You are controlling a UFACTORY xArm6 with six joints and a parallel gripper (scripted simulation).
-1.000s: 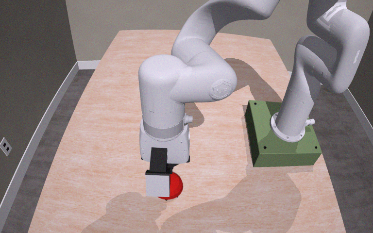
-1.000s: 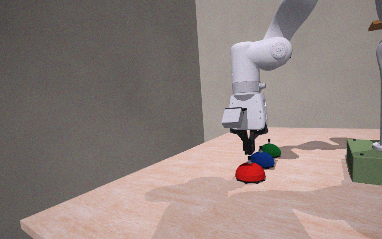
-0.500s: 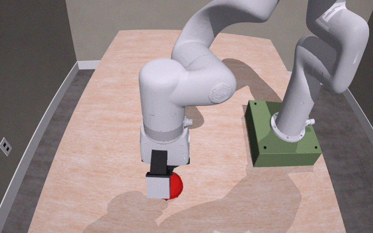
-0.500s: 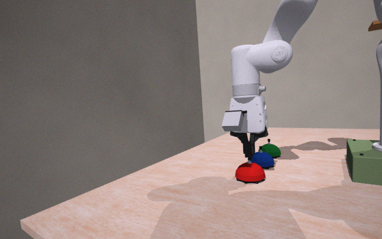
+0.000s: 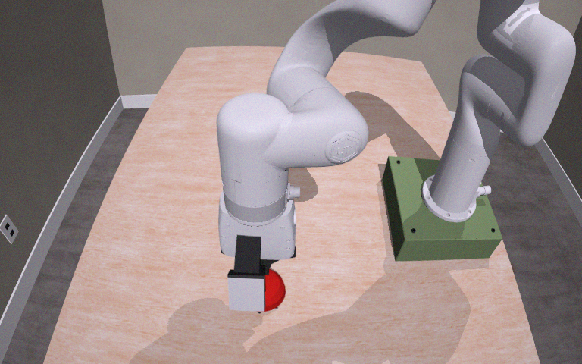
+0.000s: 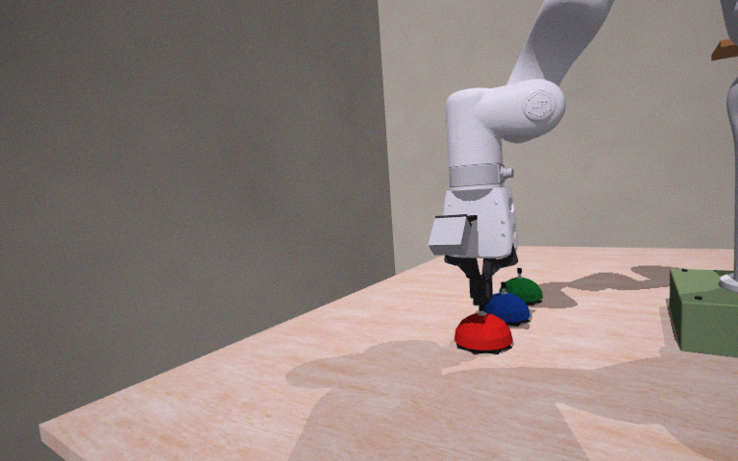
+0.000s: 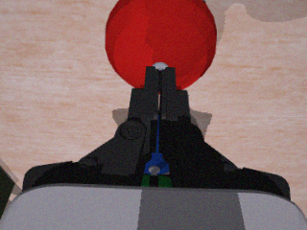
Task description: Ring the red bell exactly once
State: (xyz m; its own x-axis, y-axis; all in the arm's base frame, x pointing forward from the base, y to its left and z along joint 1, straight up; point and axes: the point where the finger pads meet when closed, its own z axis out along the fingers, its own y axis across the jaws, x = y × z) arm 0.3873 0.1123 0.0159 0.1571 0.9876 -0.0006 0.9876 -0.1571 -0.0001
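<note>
The red bell [image 5: 274, 291] [image 6: 482, 332] [image 7: 161, 33] is a red dome on the wooden table, nearest the front of a row of three bells. My gripper [image 6: 480, 305] [image 7: 159, 86] is shut and empty, pointing straight down. Its fingertips rest on the small grey button [image 7: 160, 65] at the top of the red dome. In the top view the wrist camera box hides the fingertips and most of the bell.
A blue bell [image 6: 507, 306] sits just behind the red one, and a green bell [image 6: 523, 289] behind that. The blue bell stands close to my fingers. The green base block [image 5: 433, 231] [image 6: 701, 315] of the arm is at the right.
</note>
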